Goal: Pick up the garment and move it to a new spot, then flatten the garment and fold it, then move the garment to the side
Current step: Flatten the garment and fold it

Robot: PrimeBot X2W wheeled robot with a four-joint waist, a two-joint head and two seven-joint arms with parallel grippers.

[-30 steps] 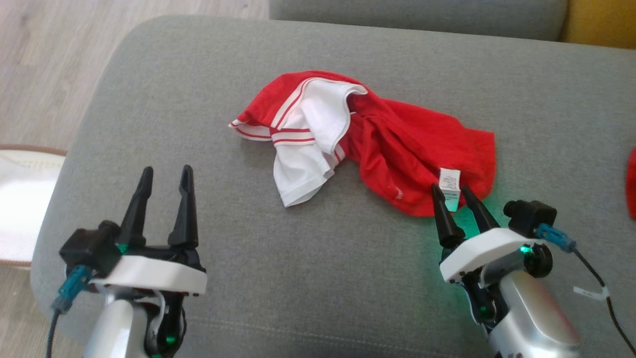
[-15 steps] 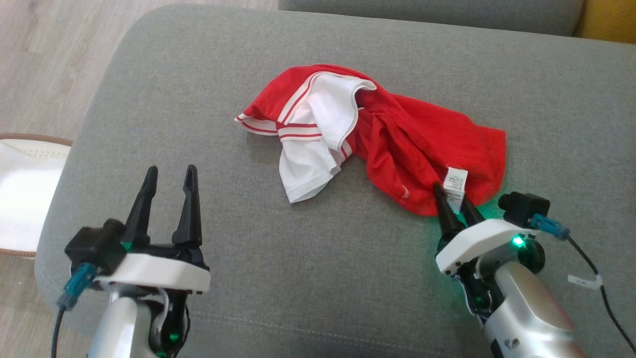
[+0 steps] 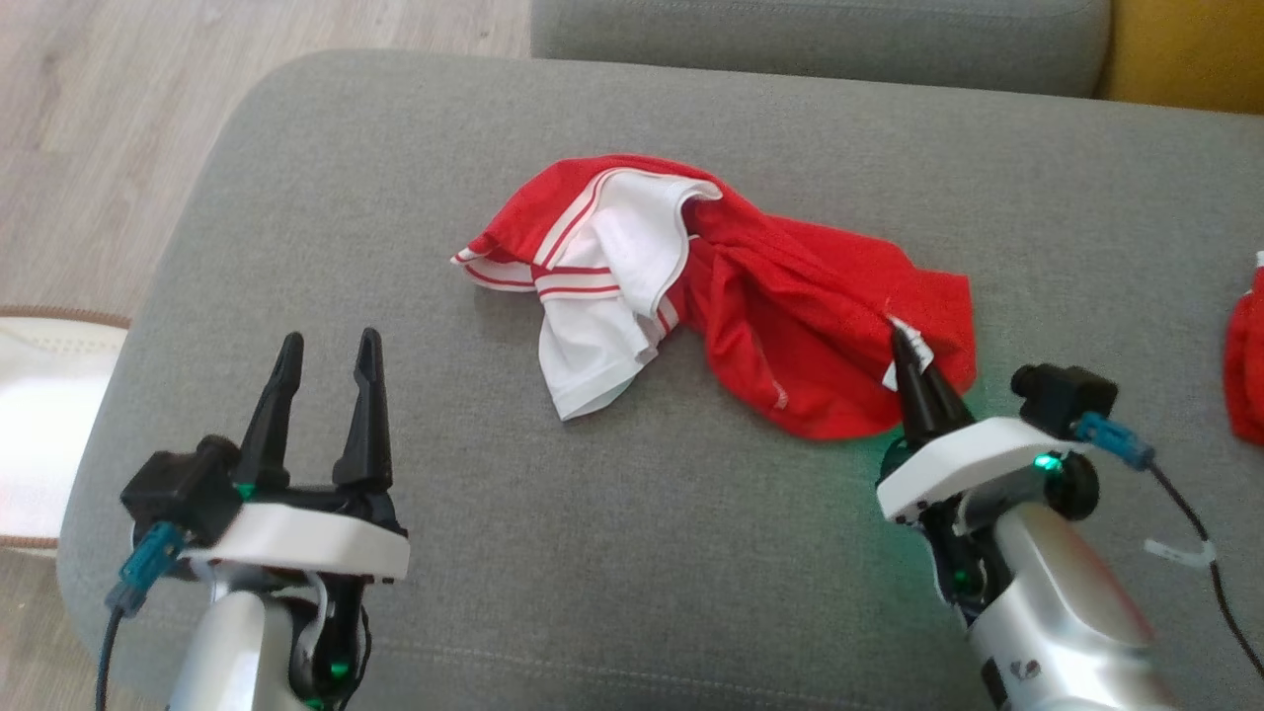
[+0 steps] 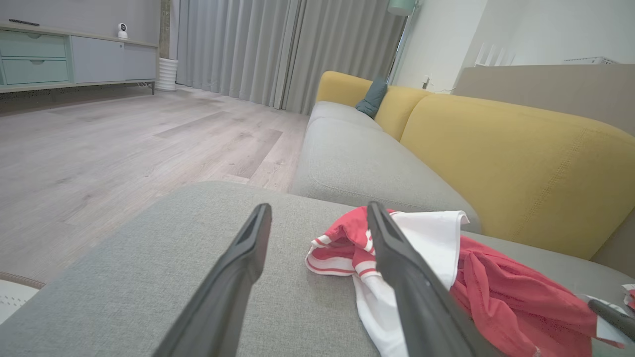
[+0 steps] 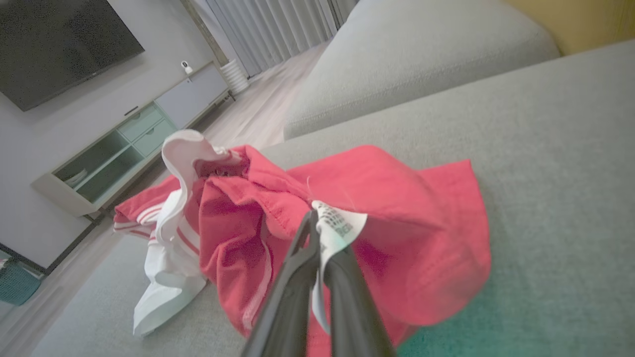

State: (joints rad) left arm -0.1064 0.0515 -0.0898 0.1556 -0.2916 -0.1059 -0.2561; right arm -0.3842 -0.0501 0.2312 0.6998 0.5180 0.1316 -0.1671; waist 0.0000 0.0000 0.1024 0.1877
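Observation:
A crumpled red garment [image 3: 790, 296] with white panels and striped trim lies in the middle of the grey sofa cushion [image 3: 592, 533]. My right gripper [image 3: 903, 341] is shut at its near right edge, pinching the white care label [image 5: 340, 225] sewn to the red cloth [image 5: 397, 208]. That edge is drawn up a little around the fingertips. My left gripper [image 3: 329, 341] stands open over bare cushion to the garment's left, apart from it. In the left wrist view, the garment [image 4: 496, 292] lies just right of the open left gripper [image 4: 318, 208].
Another red item [image 3: 1246, 365] lies at the cushion's right edge. A second grey cushion [image 3: 820, 35] sits behind, with the yellow sofa back [image 4: 496, 148] to the right. On the wooden floor [image 3: 99, 118] to the left sits a white, brown-rimmed object [image 3: 39, 415].
My right gripper's fingers have closed on the care label and moved slightly forward, bunching the red edge. The head view shifted a little. The left gripper has stayed put.

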